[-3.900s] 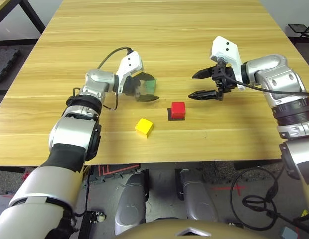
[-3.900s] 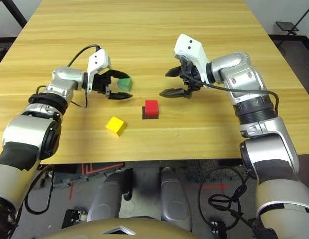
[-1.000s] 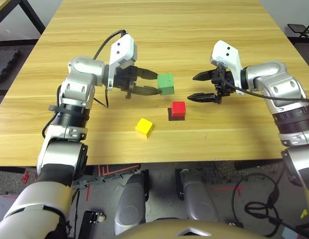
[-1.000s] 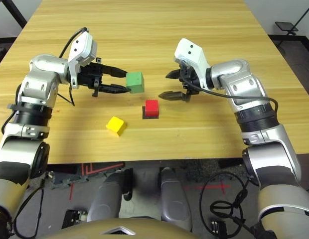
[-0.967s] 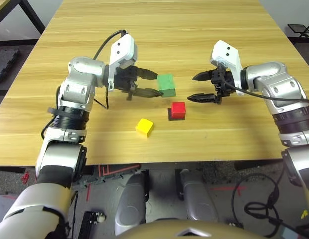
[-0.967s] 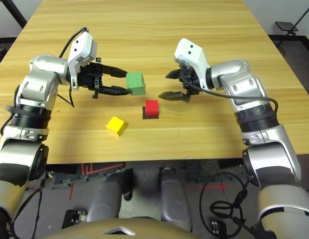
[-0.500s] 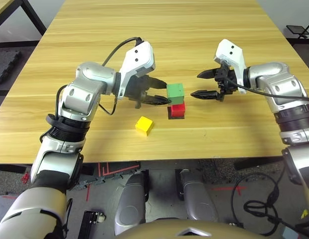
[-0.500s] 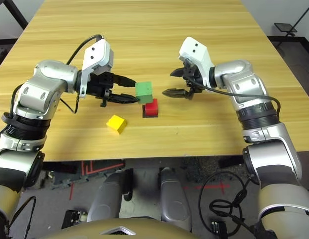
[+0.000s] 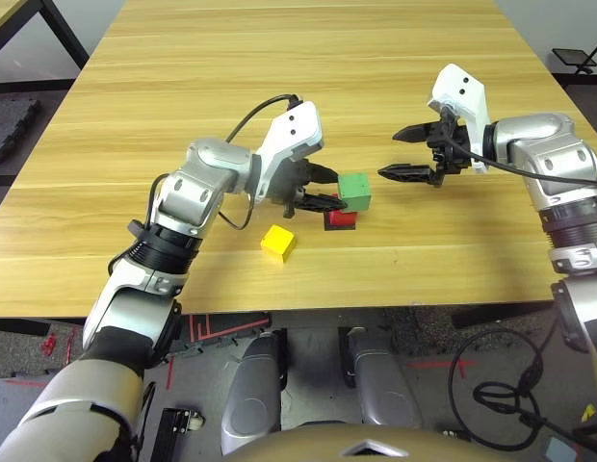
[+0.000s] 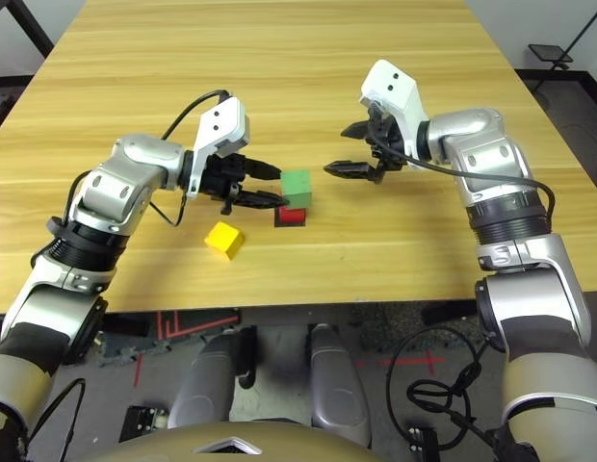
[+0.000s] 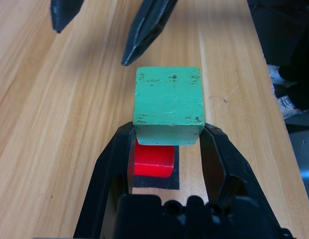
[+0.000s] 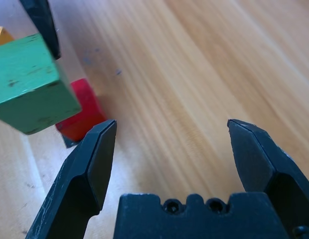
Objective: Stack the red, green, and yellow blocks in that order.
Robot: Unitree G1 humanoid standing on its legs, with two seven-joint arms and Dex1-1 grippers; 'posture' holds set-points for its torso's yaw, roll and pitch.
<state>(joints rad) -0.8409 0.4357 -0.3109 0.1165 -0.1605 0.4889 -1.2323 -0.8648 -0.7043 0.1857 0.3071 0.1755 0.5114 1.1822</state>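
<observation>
Left gripper (image 11: 167, 137) clamped on the green block (image 9: 354, 191), one black finger (image 11: 114, 164) on each side of it, near its bottom half. Green block up in the air, a little above the red block (image 11: 153, 162) and partly over it, not resting on it as far as can be told from the left wrist view. Red block sitting on a flat black patch (image 11: 155, 181) on the table (image 9: 279, 77), peeking out from under the green one in the head views. Right gripper (image 9: 406, 152) spread wide, nothing between its two fingers, up off the table on the right of the green block and apart from it. In the right wrist view, green block and red block just off to one side of one finger (image 12: 89, 169), bare wood between the fingers. Yellow block (image 9: 278, 243) alone on the wood, near the red block, on the robot's left and closer to the front edge, touching nothing. Bare wood all around the three blocks. Lots of open table farther back and out to both sides. Front edge of the table not far behind the yellow block, toward the robot. Floor and a dark table leg (image 9: 63, 34) past the left edge.
</observation>
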